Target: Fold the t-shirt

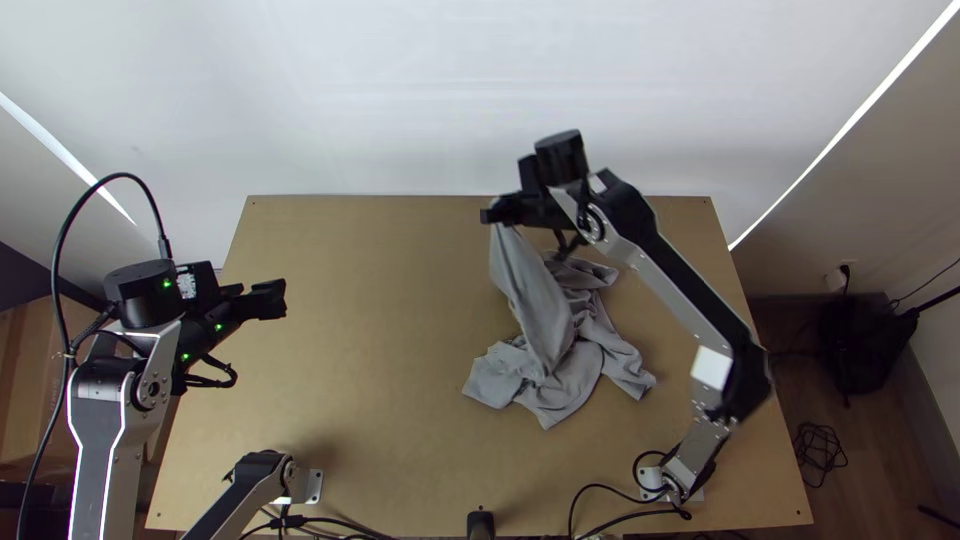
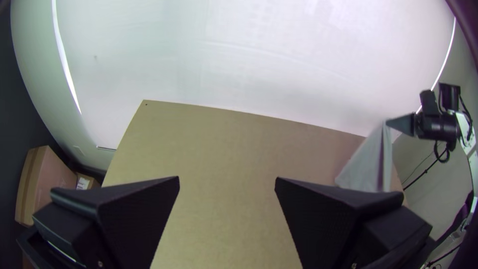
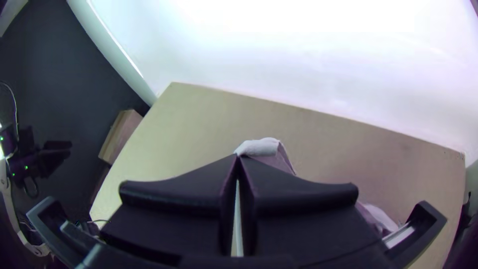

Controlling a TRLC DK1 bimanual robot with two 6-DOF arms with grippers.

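In the top view my right gripper (image 1: 490, 214) is above the table's far part, shut on a corner of the grey t-shirt (image 1: 545, 310). The cloth hangs from it in a steep fold, and its lower part lies bunched on the table. In the right wrist view, a bit of the t-shirt (image 3: 264, 148) sticks out past the closed tips of my right gripper (image 3: 237, 156). My left gripper (image 1: 284, 299) is over the table's left side, away from the cloth. The left wrist view has my left gripper (image 2: 227, 182) open with nothing between its fingers, and the raised t-shirt (image 2: 371, 162) farther off.
The wooden table (image 1: 370, 300) has bare surface between the left gripper and the cloth. A white wall (image 1: 450, 90) rises behind its far edge. Cables (image 1: 610, 500) run along the near edge by the right arm's base.
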